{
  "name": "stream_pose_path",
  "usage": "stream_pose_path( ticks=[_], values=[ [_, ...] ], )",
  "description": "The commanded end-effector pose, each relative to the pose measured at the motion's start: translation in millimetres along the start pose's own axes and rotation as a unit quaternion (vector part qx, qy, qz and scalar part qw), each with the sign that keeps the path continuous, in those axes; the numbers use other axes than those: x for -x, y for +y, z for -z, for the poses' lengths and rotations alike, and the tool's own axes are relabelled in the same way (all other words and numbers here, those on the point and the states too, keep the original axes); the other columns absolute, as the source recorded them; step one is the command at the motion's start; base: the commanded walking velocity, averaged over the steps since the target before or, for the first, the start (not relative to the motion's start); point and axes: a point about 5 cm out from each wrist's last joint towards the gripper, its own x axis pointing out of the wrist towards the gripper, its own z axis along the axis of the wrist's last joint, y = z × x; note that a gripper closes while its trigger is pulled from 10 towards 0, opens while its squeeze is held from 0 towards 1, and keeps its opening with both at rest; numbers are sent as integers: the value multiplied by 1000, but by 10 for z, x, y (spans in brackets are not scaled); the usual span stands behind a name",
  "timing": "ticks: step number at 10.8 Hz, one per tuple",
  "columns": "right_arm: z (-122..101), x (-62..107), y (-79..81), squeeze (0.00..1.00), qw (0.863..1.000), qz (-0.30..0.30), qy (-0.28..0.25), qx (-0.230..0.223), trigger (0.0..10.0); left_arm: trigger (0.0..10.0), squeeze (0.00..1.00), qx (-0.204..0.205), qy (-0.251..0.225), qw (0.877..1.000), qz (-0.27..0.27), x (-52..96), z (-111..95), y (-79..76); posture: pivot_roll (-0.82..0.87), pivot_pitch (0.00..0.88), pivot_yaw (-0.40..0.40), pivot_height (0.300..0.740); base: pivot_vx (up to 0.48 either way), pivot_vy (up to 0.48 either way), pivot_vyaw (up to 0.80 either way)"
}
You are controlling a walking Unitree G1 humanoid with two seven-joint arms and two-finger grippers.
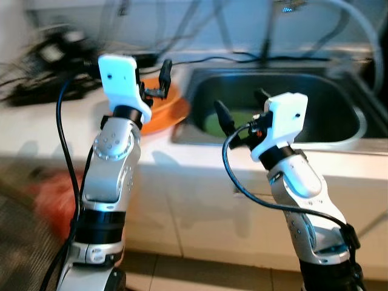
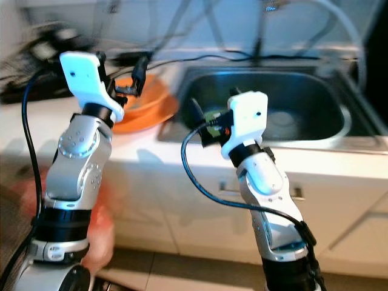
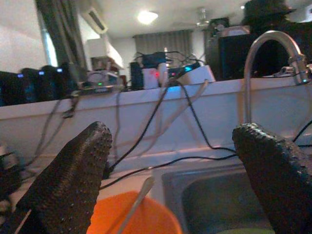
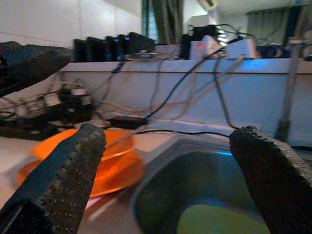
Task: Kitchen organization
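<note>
An orange bowl [image 1: 170,109] sits on the white counter [image 1: 48,130] just left of the steel sink [image 1: 315,100]. In the left wrist view a pale utensil handle [image 3: 139,200] leans out of the orange bowl [image 3: 141,222]. My left gripper [image 1: 159,82] hovers open above the bowl, holding nothing. A green dish [image 4: 219,222] lies in the sink's bottom. My right gripper [image 1: 239,104] is open and empty, held over the sink's near left corner. The right wrist view shows the orange bowl standing on an orange plate [image 4: 112,175].
Black chargers and tangled cables [image 1: 54,54] crowd the counter's back left. A curved faucet [image 3: 265,46] rises behind the sink. White cabinet fronts [image 1: 200,218] stand below the counter. A blurred red thing [image 1: 51,197] lies low on the left.
</note>
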Motion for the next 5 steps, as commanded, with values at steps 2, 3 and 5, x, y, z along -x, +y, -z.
stream_pose_path(
  ticks=[2,3,5],
  values=[
    [-38,-11,21,796,1000,-5,-10,3,10000,10000,0,-2,-14,1000,-2,-22,-83,23,-63,0,85,740,454,0,0],
    [-31,-10,23,796,1000,-6,-8,4,10000,10000,0,-4,-12,1000,-9,-22,-78,43,-61,0,84,740,442,0,0],
    [-17,-6,24,800,1000,-6,-6,3,10000,10000,0,-3,-16,1000,-10,-20,-86,46,-58,0,83,740,219,0,0]
  ],
)
